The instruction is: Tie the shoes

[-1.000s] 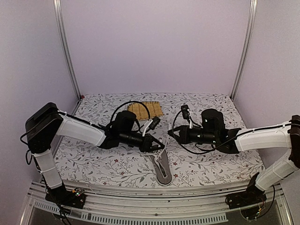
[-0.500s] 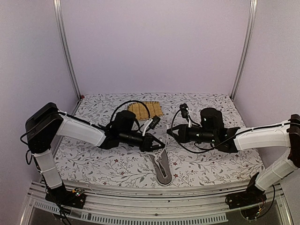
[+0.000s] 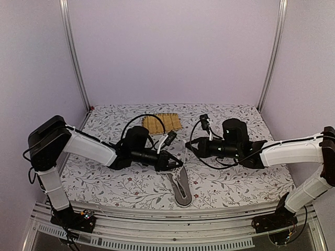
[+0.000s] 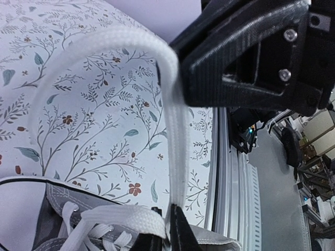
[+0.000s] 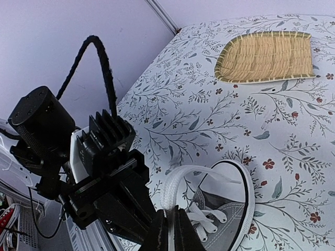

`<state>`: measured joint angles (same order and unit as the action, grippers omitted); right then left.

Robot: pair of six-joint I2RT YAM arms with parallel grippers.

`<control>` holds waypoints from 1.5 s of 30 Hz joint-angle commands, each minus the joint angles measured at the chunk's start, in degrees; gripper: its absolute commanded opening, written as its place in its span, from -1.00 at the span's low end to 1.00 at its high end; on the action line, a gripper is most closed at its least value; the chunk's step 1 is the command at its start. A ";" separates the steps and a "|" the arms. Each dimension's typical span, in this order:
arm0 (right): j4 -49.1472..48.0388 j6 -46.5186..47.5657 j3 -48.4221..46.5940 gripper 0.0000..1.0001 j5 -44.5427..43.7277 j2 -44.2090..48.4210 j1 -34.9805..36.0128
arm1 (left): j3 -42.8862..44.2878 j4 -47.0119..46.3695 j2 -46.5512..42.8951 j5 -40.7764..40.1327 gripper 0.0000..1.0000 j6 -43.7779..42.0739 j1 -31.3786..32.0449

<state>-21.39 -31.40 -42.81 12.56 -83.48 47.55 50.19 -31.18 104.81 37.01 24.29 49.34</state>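
The grey sneaker (image 3: 182,189) with white sole lies on the floral table, heel toward the near edge. It also shows in the left wrist view (image 4: 63,206) and the right wrist view (image 5: 230,214). My left gripper (image 3: 177,163) is just above the shoe's opening, shut on a loop of white lace (image 4: 175,130) that arcs upward. My right gripper (image 3: 189,148) is a little behind and right of it, shut on another loop of white lace (image 5: 175,185). The two grippers are close together, facing each other; each shows in the other's wrist view.
A yellow woven bamboo mat (image 3: 162,122) lies at the back centre of the table, also seen in the right wrist view (image 5: 267,55). The table's metal front rail (image 4: 235,172) runs just past the shoe's heel.
The right arm has shifted a little to the left and away, still holding its lace. The left arm has barely moved. Both grippers stay shut.
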 commanded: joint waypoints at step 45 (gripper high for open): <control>17.34 -2.63 -5.78 -0.44 -7.11 -8.20 -2.08 | -2.09 -0.45 -2.33 -7.16 -0.86 1.41 -0.60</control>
<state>-14.15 -32.18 -45.78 10.00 -87.05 47.18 49.45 -31.05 104.05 30.74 25.12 49.21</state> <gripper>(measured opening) 0.268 0.071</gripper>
